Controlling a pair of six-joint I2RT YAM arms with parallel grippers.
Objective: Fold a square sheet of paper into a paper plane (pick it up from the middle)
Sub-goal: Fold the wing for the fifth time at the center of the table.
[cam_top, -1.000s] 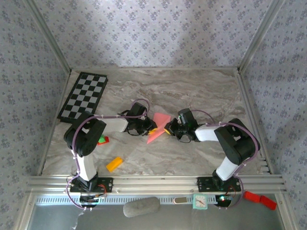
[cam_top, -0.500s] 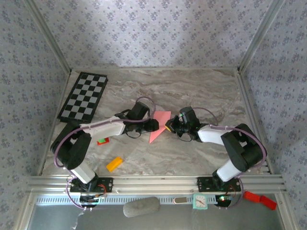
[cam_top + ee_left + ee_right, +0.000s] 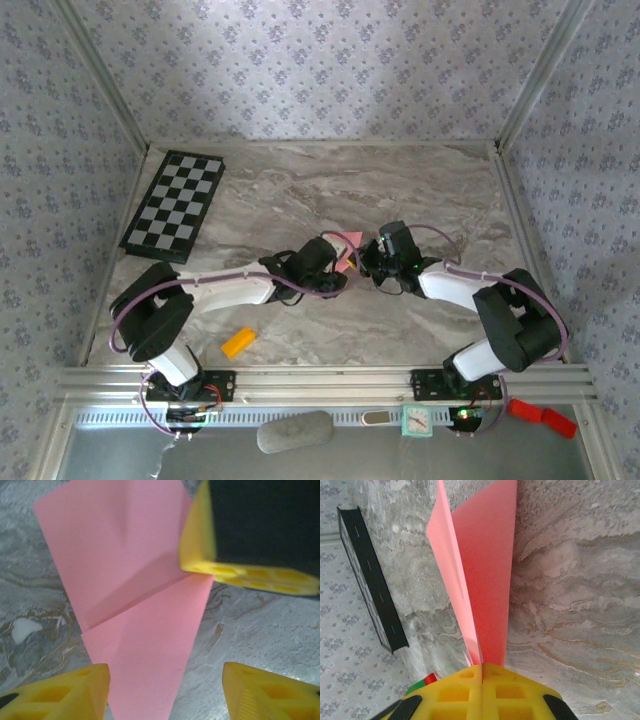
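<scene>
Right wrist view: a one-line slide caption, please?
The right gripper pinches the folded pink paper, two layers splaying over the marble table, chessboard at left.

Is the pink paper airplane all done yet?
Not quite. Done: the thin salmon-pink sheet of paper is already folded into a pointed shape with a slanted crease. In hand: the right gripper is shut on one edge, pinching the layers; the left gripper is open, straddling the point. Left: probably more folds to make a narrow dart.
</scene>
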